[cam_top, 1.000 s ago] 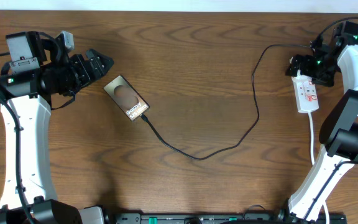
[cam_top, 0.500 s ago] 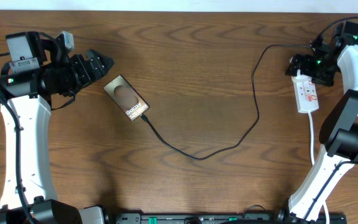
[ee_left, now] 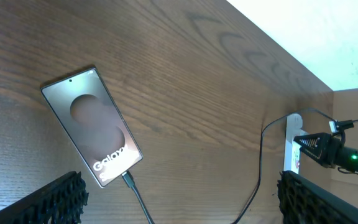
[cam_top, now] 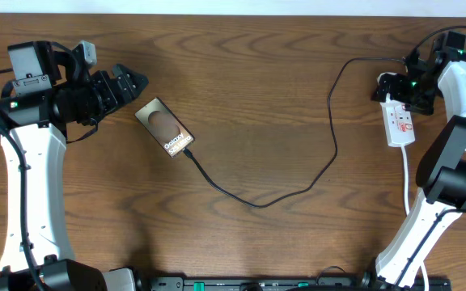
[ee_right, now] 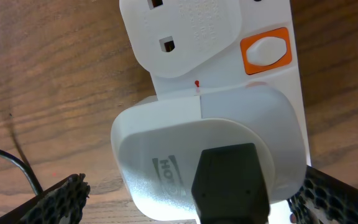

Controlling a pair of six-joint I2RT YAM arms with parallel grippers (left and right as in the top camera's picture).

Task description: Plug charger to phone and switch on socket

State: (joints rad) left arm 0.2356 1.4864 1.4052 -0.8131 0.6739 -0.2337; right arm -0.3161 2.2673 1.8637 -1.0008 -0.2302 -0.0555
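The phone (cam_top: 164,128) lies flat at the left-centre of the table and shows in the left wrist view (ee_left: 92,124) too. The charger cable (cam_top: 257,202) has its black tip in the phone's lower end (ee_left: 127,178) and runs right to the socket (cam_top: 400,123). My left gripper (cam_top: 134,82) is open and empty, just up-left of the phone. My right gripper (cam_top: 391,86) is open over the socket's far end, its fingers either side of the white charger adapter (ee_right: 166,149) plugged into the strip. An orange switch (ee_right: 265,51) sits beside the adapter.
The socket's white cord (cam_top: 406,178) runs down along the right arm's base. The cable loops wide across the middle of the wooden table (cam_top: 257,97). The table's far edge meets a white wall at the top.
My right gripper has stayed over the socket's far end. The left arm, phone and cable have not moved.
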